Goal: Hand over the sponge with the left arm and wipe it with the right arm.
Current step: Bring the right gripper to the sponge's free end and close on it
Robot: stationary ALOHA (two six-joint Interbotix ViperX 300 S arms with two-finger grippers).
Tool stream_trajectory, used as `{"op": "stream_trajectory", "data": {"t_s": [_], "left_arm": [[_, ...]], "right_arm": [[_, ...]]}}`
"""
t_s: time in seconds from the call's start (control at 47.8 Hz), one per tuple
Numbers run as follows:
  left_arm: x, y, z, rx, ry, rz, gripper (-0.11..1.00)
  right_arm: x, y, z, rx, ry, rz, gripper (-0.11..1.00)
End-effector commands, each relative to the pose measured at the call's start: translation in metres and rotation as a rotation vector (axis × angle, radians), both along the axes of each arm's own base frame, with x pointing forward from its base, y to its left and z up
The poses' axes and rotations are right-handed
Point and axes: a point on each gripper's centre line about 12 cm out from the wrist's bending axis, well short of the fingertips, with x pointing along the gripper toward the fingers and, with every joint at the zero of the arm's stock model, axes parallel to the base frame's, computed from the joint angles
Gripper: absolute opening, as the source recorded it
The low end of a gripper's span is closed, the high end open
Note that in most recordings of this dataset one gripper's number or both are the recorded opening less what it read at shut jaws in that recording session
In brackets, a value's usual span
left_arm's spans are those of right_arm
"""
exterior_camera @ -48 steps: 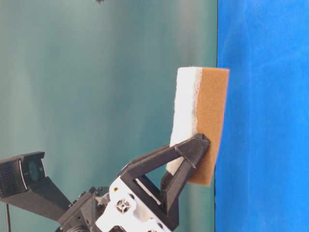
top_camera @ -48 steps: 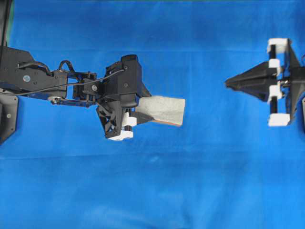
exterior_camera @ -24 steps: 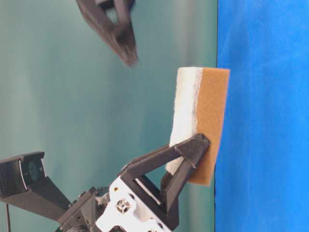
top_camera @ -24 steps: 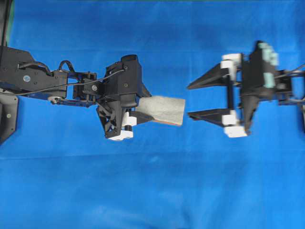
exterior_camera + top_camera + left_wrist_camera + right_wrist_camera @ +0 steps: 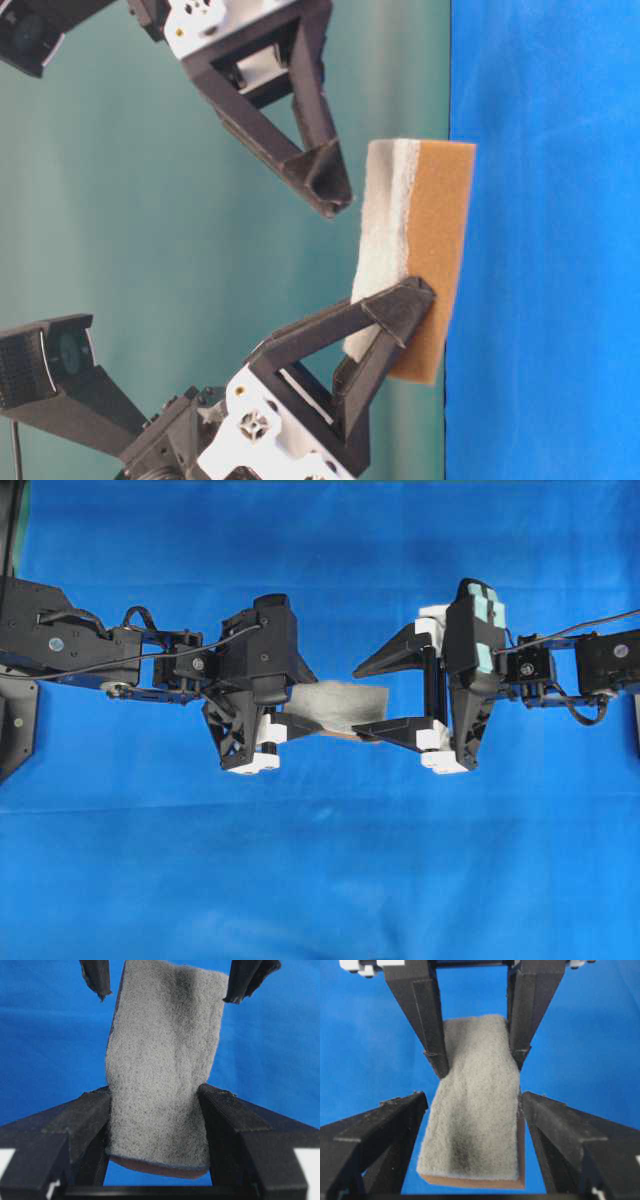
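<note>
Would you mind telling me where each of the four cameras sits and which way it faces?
Overhead exterior: above, facing down on the blue cloth; both arms show.
Table-level exterior: low, side-on, rotated; the sponge between both grippers.
Left wrist: on the left gripper, looking along fingers clamping the sponge.
Right wrist: on the right gripper, open around the sponge's free end.
Both wrist views share the sponge and the opposite fingertips.

You'll find nothing to read here: no text, label, brand, number or sign shows in any of the four views.
</note>
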Motion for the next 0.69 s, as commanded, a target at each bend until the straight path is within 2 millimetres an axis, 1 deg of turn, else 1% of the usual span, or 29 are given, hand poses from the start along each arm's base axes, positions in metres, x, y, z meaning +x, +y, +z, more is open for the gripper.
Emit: {"op": "stream_trajectory", "data": {"t_s": [0.0, 0.105, 0.293, 0.418, 0.669], "left_arm": [[-0.003, 0.002, 0.009, 0.000, -0.026, 0.006, 0.45], [-0.003, 0.003, 0.009, 0.001, -0.028, 0.007, 0.45], [-0.003, 0.003, 0.009, 0.001, -0.028, 0.007, 0.45], [-0.003, 0.003, 0.009, 0.001, -0.028, 0.007, 0.45], [-0.003, 0.003, 0.009, 0.003, -0.026, 0.006, 0.45]], "right_arm": [[0.005, 0.001, 0.011, 0.004, -0.032, -0.001, 0.75], [0.007, 0.000, 0.004, 0.009, -0.003, -0.004, 0.75], [0.014, -0.004, -0.018, 0.023, 0.061, -0.024, 0.76], [0.019, -0.004, -0.027, 0.023, 0.088, -0.024, 0.75], [0.022, -0.004, -0.028, 0.013, 0.092, -0.019, 0.75]]}}
